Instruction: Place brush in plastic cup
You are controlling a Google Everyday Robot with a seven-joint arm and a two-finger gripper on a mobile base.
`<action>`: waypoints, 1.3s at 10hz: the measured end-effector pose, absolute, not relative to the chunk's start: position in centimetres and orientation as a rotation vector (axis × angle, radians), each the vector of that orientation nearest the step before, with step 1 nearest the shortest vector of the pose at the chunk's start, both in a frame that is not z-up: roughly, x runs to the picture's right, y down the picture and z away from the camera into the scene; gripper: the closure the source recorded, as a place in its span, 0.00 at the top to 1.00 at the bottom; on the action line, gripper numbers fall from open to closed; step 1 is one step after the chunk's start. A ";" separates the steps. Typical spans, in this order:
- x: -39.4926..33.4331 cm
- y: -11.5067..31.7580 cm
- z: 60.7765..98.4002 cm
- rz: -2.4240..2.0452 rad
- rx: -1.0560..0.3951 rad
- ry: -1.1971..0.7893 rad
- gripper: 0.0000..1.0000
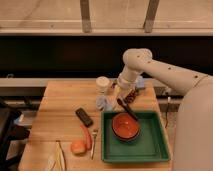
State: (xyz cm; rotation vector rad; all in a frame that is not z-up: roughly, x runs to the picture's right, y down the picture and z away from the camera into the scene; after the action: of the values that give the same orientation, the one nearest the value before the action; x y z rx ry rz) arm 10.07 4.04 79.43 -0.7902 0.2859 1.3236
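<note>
The brush is a slim black stick that slants down to the right from my gripper, over the middle of the green tray's back edge, by the red bowl's back right rim. My gripper hangs from the arm at the back right and appears shut on the brush's upper end. The plastic cup is pale and translucent. It stands upright at the back of the table, a little left of my gripper and apart from it.
A blue object lies in front of the cup. A black block, a carrot, an orange, a silver fork and pale flat utensils lie on the wooden table. A brownish packet sits behind the tray.
</note>
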 end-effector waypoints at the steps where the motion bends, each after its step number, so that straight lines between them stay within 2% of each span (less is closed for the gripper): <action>1: 10.2 4.1 79.5 1.337 -0.778 0.288 0.00; 4: 12.7 3.1 80.7 1.445 -0.677 0.284 0.00; 8: 12.7 -2.1 82.1 1.453 -0.576 0.254 0.00; 11: 11.2 -4.3 82.6 1.442 -0.557 0.228 0.00; 13: 11.1 -4.2 84.1 1.449 -0.572 0.225 0.00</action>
State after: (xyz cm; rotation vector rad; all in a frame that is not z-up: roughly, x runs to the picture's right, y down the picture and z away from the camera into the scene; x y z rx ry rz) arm 11.11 -4.17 84.07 -0.5724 0.2253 1.4495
